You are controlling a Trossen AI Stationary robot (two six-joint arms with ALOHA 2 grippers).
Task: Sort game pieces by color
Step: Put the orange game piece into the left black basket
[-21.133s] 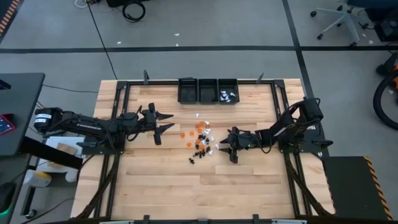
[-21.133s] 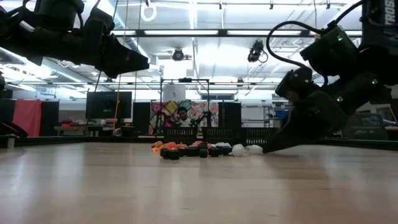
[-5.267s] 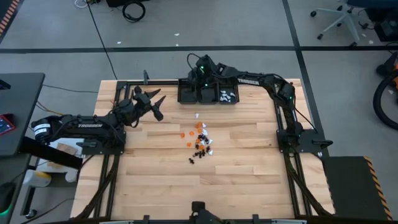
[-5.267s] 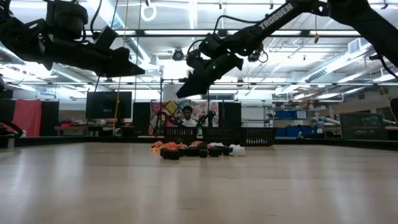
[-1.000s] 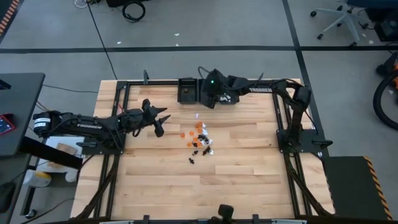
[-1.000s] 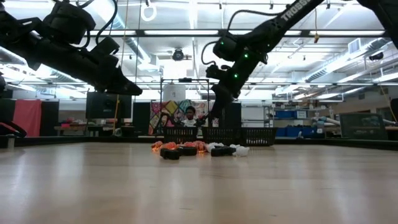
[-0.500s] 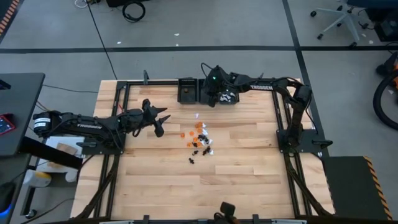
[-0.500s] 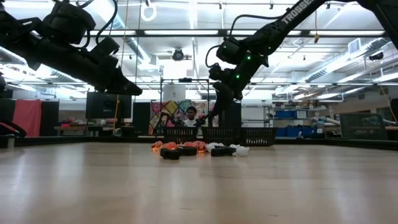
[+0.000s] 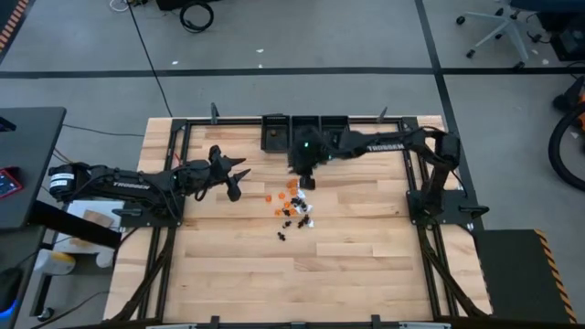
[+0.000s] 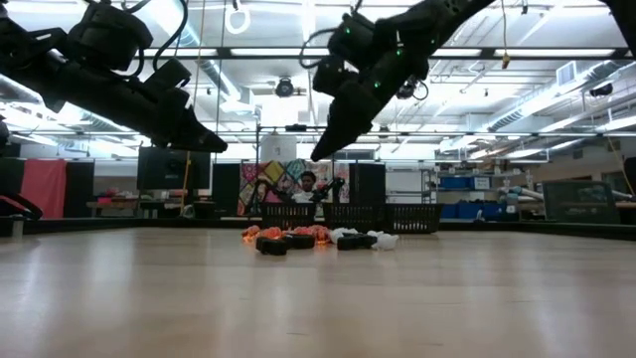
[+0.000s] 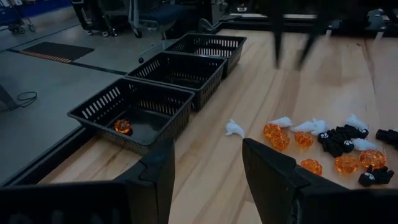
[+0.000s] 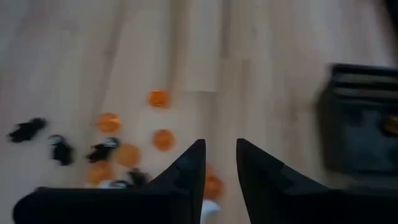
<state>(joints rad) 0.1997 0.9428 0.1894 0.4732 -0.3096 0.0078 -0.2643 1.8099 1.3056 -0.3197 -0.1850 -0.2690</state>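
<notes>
Tiny orange, black and white plastic game pieces (image 9: 292, 206) mostly remain clustered mid-tabletop (image 9: 366, 265); one orange piece (image 11: 122, 126) sits binned. Right claw (image 12: 217, 163) hovers above, narrowly parted, empty; left claw (image 11: 205, 171) waits wide.

Bare wooden table (image 9: 347, 247) open across the near half, cluster of game pieces (image 9: 292, 206) at centre, three black bins (image 11: 180, 74) lining the far edge, left gripper (image 9: 233, 178) left of the cluster, right gripper (image 9: 304, 175) hanging above its far side
</notes>
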